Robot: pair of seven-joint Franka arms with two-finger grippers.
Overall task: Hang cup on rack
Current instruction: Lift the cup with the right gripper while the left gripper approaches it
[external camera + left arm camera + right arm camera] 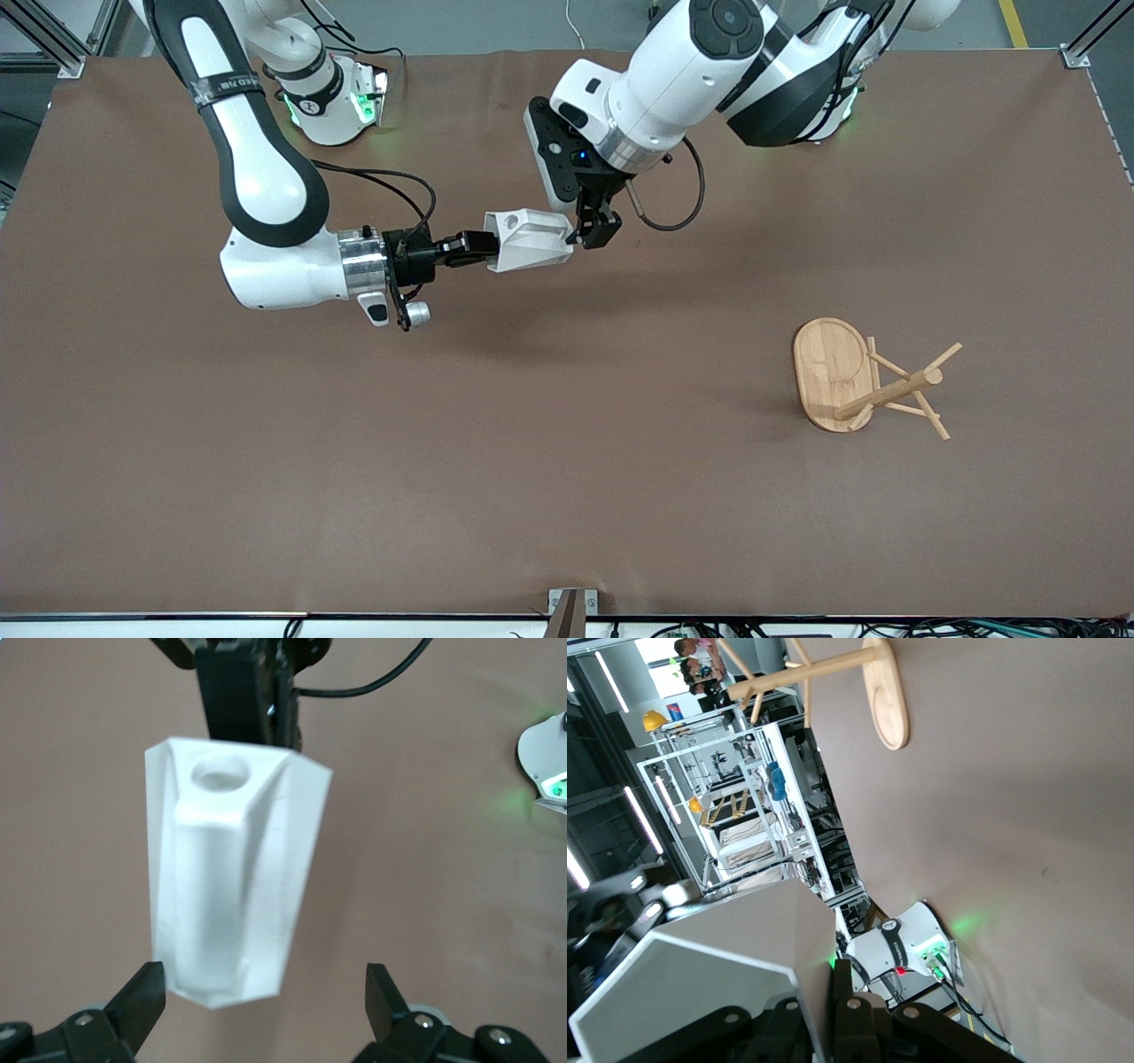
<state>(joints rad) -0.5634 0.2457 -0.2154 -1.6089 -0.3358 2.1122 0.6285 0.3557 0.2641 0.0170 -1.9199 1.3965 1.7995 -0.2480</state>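
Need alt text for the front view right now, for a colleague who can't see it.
The right gripper holds the cup sideways in the air above the table, while the open left gripper closes in on its other end. The rack stands toward the left arm's end.

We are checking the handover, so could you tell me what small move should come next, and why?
Probably the left gripper should close on the cup. Its fingers stand open around the cup's end, while the right gripper holds the cup in the air, away from the rack.
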